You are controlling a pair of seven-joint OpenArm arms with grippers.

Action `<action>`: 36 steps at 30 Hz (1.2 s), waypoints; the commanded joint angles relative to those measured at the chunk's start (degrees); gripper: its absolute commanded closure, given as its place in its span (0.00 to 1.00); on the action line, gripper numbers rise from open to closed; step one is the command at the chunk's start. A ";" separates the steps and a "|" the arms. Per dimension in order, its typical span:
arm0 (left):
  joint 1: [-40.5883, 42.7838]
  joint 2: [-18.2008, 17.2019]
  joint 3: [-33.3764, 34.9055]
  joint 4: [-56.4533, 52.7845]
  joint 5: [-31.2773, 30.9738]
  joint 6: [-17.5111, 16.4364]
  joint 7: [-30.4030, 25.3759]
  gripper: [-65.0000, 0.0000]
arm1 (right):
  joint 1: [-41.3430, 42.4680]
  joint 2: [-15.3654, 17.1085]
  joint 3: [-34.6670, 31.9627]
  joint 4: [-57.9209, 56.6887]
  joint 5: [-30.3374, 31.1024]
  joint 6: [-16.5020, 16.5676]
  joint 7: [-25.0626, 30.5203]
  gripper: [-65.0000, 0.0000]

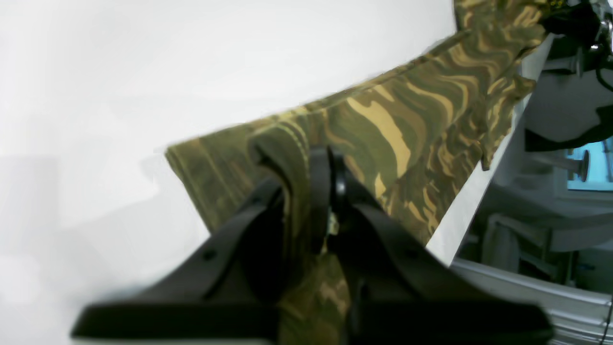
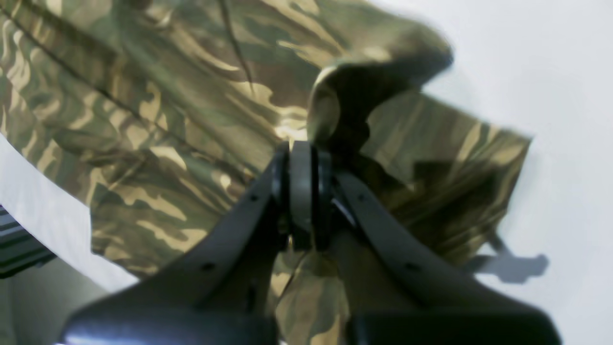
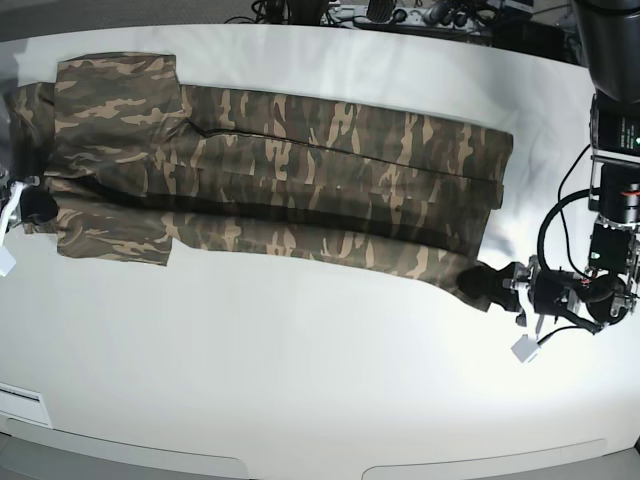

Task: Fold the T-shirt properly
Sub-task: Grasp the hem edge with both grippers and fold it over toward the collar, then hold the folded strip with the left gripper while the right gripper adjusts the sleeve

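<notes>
White surface (image 3: pixel 300 360) carries the T-shirt (image 3: pixel 280 170), stretched flat between both arms. Left gripper (image 1: pixel 316 191) is clamped on one lower corner, right gripper (image 2: pixel 301 182) pinches the opposite edge; both arms reach in low, and the right arm is mostly cut off in the base view.

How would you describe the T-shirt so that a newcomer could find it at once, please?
Look at the white table: stretched sideways across its far half lies the T-shirt. The left gripper and the right gripper each pinch one end. It is the only cloth there, printed in green, brown and tan camouflage.
</notes>
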 commanded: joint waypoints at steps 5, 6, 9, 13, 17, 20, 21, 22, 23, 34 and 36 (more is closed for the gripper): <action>1.84 -0.44 -0.42 0.81 -0.93 1.01 0.43 1.00 | -0.66 1.90 0.66 0.66 -0.22 0.10 1.55 1.00; 2.45 -0.28 -0.42 0.83 -0.93 0.98 0.43 1.00 | -0.70 1.88 0.66 0.66 -0.39 0.10 1.95 1.00; 4.04 0.09 -0.42 0.83 -0.93 1.27 0.43 1.00 | -0.66 1.92 0.66 0.66 -0.72 0.10 1.95 1.00; 4.98 0.07 -0.42 0.83 -0.93 2.71 0.43 1.00 | -0.66 1.95 0.66 0.66 -3.85 0.10 1.95 1.00; 5.11 0.09 -0.42 0.85 -0.93 2.67 0.43 1.00 | -0.68 1.95 0.66 0.66 -5.05 0.10 1.66 1.00; 5.14 0.09 -0.42 0.92 -0.93 2.60 0.43 1.00 | -0.70 1.92 0.66 0.66 -5.05 0.10 0.59 1.00; 5.20 0.09 -0.42 0.92 -0.93 2.36 0.43 1.00 | -0.79 1.88 0.66 0.66 -5.05 0.10 0.37 1.00; 5.29 0.09 -0.42 0.92 -0.93 1.70 0.43 1.00 | -0.85 1.84 0.66 0.66 -5.07 0.10 0.35 1.00; 5.29 0.09 -0.42 0.92 -0.93 1.05 0.43 1.00 | -0.98 1.77 0.66 0.66 -5.20 0.10 0.37 1.00; 5.97 0.63 -0.42 0.90 -0.93 1.36 0.43 0.95 | -0.98 1.11 0.66 0.59 -10.34 0.10 0.87 1.00; 6.27 0.61 -0.42 0.90 -0.93 1.36 0.43 0.70 | -0.96 0.52 0.66 0.59 -11.13 0.10 0.83 0.97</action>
